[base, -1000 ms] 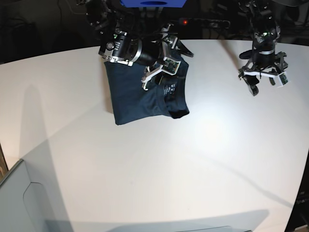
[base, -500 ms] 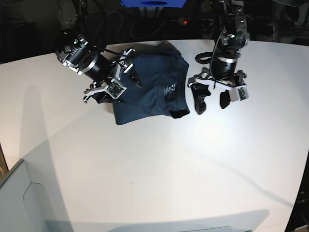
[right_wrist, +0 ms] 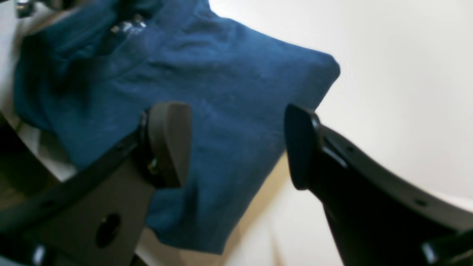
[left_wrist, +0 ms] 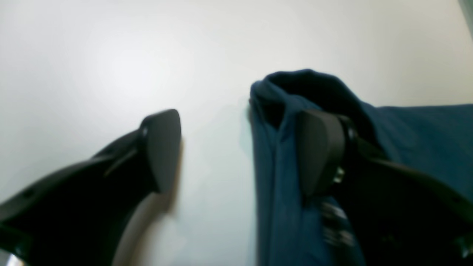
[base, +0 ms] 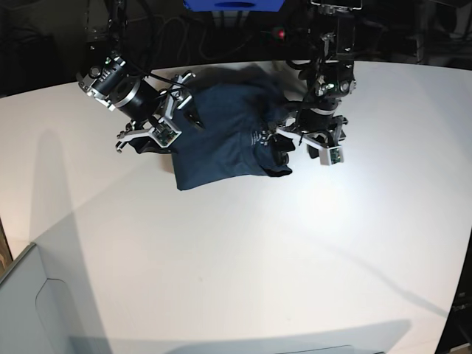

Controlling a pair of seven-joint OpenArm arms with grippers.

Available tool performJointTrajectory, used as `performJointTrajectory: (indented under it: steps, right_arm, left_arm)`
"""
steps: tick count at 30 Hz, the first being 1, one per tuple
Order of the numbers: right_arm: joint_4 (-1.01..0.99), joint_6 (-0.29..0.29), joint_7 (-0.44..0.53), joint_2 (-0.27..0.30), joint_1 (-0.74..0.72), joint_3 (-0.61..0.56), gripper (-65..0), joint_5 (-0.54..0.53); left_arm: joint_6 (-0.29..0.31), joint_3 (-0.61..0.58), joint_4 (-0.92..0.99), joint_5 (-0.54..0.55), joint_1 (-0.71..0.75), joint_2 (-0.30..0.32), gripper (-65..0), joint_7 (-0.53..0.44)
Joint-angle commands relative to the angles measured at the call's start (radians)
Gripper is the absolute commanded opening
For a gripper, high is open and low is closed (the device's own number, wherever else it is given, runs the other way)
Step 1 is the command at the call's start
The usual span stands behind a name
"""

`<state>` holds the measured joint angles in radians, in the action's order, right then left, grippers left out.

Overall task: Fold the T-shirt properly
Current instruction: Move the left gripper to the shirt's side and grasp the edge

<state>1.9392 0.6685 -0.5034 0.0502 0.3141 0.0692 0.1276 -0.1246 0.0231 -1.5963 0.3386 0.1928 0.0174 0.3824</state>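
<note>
The dark navy T-shirt (base: 225, 140) lies folded into a rough rectangle at the back middle of the white table (base: 243, 251), with its pale collar label (base: 258, 136) facing up. My left gripper (base: 301, 153) is open at the shirt's right edge. In the left wrist view the left gripper (left_wrist: 240, 151) straddles the bunched edge of the shirt (left_wrist: 406, 129), one finger on the cloth and one on the bare table. My right gripper (base: 166, 133) is open at the shirt's left edge. In the right wrist view the right gripper (right_wrist: 236, 147) hovers over the shirt's (right_wrist: 221, 74) corner.
A grey bin (base: 22, 310) stands at the front left corner. A blue box (base: 232, 6) and cables sit in the dark behind the table's far edge.
My left arm has swung in from the far right down to the shirt's right edge. My right arm has moved off the shirt's top to its left edge. The shirt lies as before.
</note>
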Motion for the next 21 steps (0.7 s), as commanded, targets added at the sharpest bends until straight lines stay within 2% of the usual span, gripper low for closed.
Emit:
performJointTrajectory:
  steps: [1,7,21]
  right_arm:
    - [0.016,-0.005,0.027,0.001,-0.005,0.001,-27.3,-0.018]
    - [0.016,-0.005,0.027,0.001,-0.005,0.001,-27.3,-0.015]
    - [0.024,-0.005,0.033,0.001,-0.014,0.001,-26.8,-0.018]
  left_arm:
    - [0.001,0.002,0.003,0.001,-0.02,0.003,-18.2,-0.018]
    - [0.001,0.004,0.014,0.007,-0.032,0.023,-18.2,-0.018]
    - [-0.004,0.025,-0.273,0.009,0.13,0.02,-18.2,-0.009]
